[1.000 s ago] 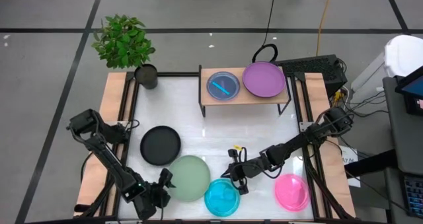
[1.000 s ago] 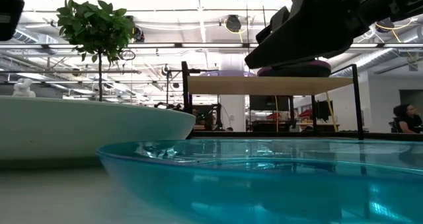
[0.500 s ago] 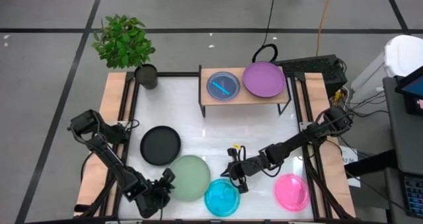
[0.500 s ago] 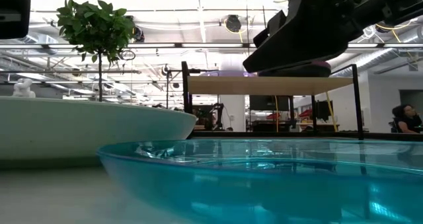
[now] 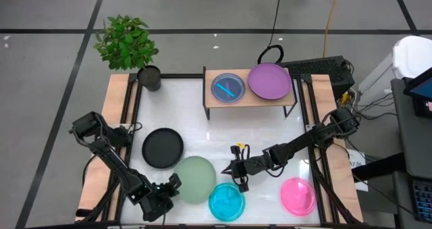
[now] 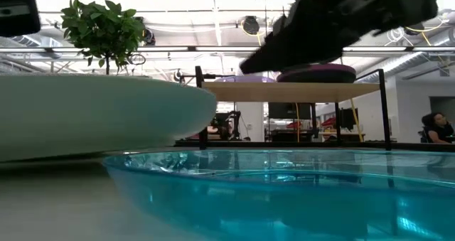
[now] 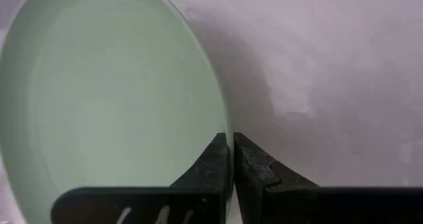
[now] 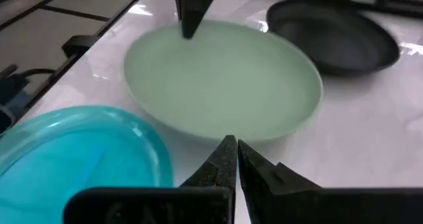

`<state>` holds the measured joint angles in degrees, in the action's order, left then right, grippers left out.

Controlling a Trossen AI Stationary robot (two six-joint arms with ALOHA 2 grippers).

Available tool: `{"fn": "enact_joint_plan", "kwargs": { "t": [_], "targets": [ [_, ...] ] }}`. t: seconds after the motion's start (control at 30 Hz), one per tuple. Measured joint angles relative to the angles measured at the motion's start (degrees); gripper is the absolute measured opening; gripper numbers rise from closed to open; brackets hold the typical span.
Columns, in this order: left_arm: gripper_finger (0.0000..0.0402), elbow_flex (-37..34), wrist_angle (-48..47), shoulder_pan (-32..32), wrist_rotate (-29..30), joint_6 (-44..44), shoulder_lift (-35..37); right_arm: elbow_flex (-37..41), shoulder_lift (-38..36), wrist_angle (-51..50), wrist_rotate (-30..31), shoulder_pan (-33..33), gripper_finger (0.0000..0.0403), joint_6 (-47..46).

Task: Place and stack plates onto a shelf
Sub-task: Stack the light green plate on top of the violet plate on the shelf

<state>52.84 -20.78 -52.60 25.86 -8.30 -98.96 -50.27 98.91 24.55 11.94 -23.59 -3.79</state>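
left gripper (image 7: pixel 230 159) pinching sage green plate (image 5: pixel 195 180) rim; right gripper (image 5: pixel 236 169) closed nearby.

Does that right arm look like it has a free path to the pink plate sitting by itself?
Probably yes. The pink plate lies alone on the table close beside the right arm, with nothing on it. The right gripper is shut and holds nothing, near the cyan plate, so it would only have to swing back.

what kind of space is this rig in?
Likely a robotics lab or workshop: exposed ceiling pipes and strip lights in the low view, loose cables on the tiled floor, and a person seated at the back.
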Motion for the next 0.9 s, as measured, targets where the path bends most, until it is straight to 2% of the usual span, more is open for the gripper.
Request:
{"fn": "enact_joint_plan", "kwargs": {
  "t": [0.17, 0.4, 0.5, 0.7, 0.9],
  "targets": [
    [0.0012, 0.0, 0.6, 2.4, 0.7, -3.8, 0.1, -3.7, -0.4, -6.1, 0.0, 0.3, 0.0001, 3.5],
    [0.0012, 0.0, 1.1, 7.7, 0.6, -11.1, 0.3, -17.9, -2.1, -34.3, -1.6, -1.1, 0.0032, 4.7],
    [0.0012, 0.0, 2.0, 10.4, -0.4, -15.7, 0.3, -21.4, -2.1, -42.7, -1.7, -2.1, 0.0057, 7.6],
    [0.0011, 0.0, 5.7, 15.9, -0.5, -25.3, 0.3, -22.3, -2.1, -47.8, -1.4, -2.5, 0.0104, 11.8],
    [0.0011, 0.0, 6.5, 19.8, -1.9, -30.3, 0.3, -20.2, -2.0, -50.2, -1.4, -1.8, 0.012, 12.6]
  ]
}}
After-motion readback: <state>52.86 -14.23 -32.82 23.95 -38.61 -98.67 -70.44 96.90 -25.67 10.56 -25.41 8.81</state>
